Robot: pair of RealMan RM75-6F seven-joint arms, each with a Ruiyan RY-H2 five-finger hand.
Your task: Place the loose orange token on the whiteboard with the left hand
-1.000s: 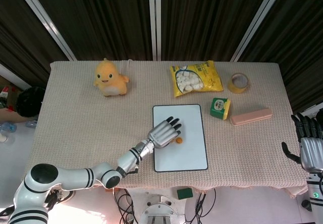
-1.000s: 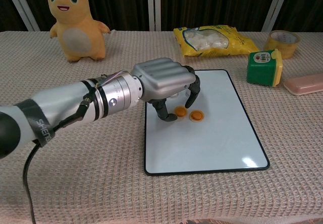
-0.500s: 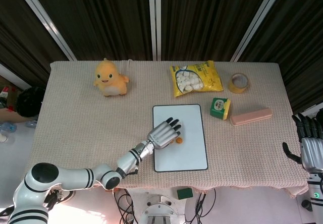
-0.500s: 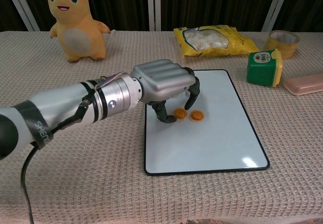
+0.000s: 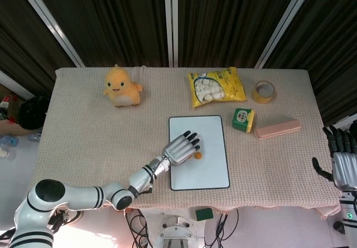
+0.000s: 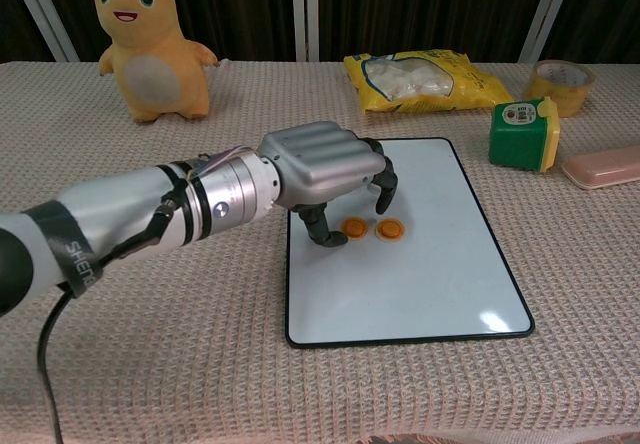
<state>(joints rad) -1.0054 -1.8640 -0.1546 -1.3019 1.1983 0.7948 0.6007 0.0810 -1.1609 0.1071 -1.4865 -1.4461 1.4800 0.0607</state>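
Two orange tokens lie flat side by side on the whiteboard (image 6: 420, 284), the left token (image 6: 354, 227) and the right token (image 6: 390, 229). My left hand (image 6: 320, 164) hovers over the board's upper left part with its fingers arched down and apart. Its thumb tip stands just left of the left token, and no finger grips either one. In the head view the left hand (image 5: 179, 149) covers part of the whiteboard (image 5: 212, 170), and only one token (image 5: 197, 155) shows beside its fingertips. My right hand (image 5: 341, 164) hangs past the table's right edge, fingers spread, holding nothing.
A yellow plush duck (image 6: 150, 44) sits at the back left. A yellow snack bag (image 6: 425, 79), a tape roll (image 6: 558, 86), a green box (image 6: 524, 132) and a pink case (image 6: 603, 165) lie behind and to the right of the board.
The left hand has opened slightly, and its thumb is still just beside the left token on the board. The right hand is still.
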